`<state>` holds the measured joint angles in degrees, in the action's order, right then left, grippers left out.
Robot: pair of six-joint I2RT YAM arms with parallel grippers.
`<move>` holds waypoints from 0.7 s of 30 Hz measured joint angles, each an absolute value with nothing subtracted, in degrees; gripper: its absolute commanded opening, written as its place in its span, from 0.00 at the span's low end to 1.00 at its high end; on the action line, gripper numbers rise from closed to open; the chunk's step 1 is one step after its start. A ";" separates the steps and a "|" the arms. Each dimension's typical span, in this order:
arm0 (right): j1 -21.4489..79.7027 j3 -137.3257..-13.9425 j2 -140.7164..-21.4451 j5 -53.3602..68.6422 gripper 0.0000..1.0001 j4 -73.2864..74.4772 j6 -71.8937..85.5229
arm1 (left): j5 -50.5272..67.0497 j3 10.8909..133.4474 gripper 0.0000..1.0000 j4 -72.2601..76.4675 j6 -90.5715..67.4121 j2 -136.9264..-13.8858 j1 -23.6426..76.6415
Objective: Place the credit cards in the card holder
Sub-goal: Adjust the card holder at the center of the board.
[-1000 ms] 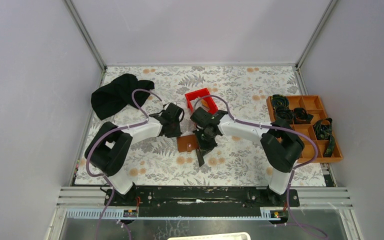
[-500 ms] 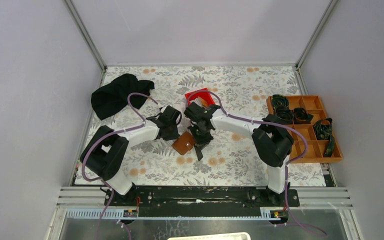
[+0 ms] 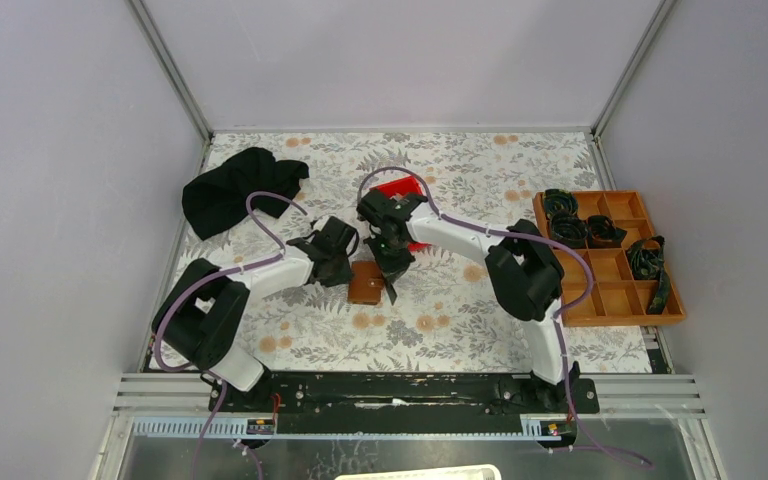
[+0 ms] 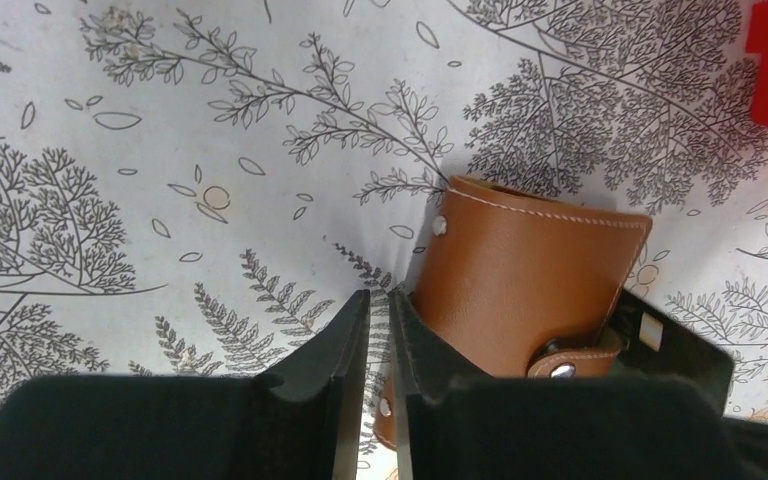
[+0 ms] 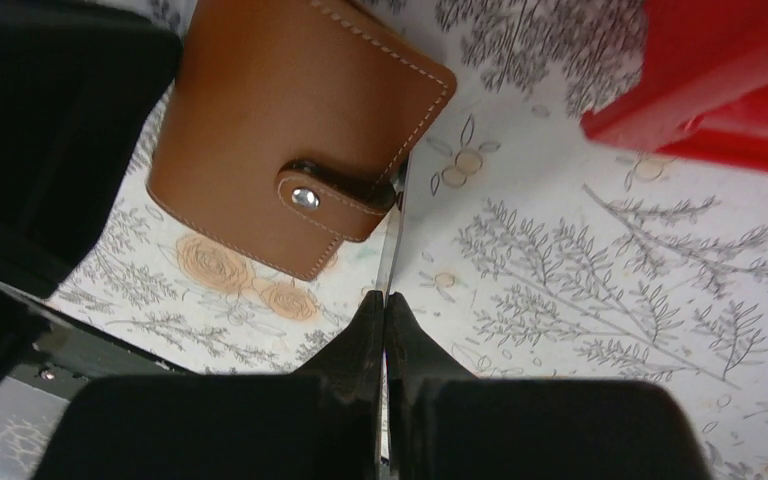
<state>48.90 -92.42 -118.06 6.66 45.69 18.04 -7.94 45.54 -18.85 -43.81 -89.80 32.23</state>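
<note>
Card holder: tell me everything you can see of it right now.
The card holder is a brown, leather-looking wallet with pale edge stitching, folded shut, its tab with a metal snap across the front. It sits on the floral table between both grippers. The left gripper hugs one side; whether it grips is unclear. The dark credit card in the right gripper meets it by the tab.

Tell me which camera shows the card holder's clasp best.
Right wrist: the card holder lies closed, nearly whole, its snapped tab facing the lens. Left wrist shows it partly hidden behind the left claw; top external shows only a small brown patch.
</note>
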 measured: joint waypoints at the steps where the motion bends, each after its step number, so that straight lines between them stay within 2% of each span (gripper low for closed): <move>1: 48.66 -93.34 -118.67 6.61 0.00 45.80 17.69 | -7.97 45.47 0.20 -19.25 -43.99 -89.65 32.23; 12: 47.13 -102.72 -124.84 5.17 0.00 46.33 14.83 | -8.03 45.15 0.20 -22.85 -45.36 -88.38 32.84; 21: 47.20 -103.35 -124.75 -1.21 0.00 46.28 14.37 | -9.76 45.15 0.21 -26.50 -46.00 -87.26 33.08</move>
<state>47.20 -103.35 -124.75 -1.21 46.28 14.37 -9.76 45.15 -26.50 -46.00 -87.26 33.08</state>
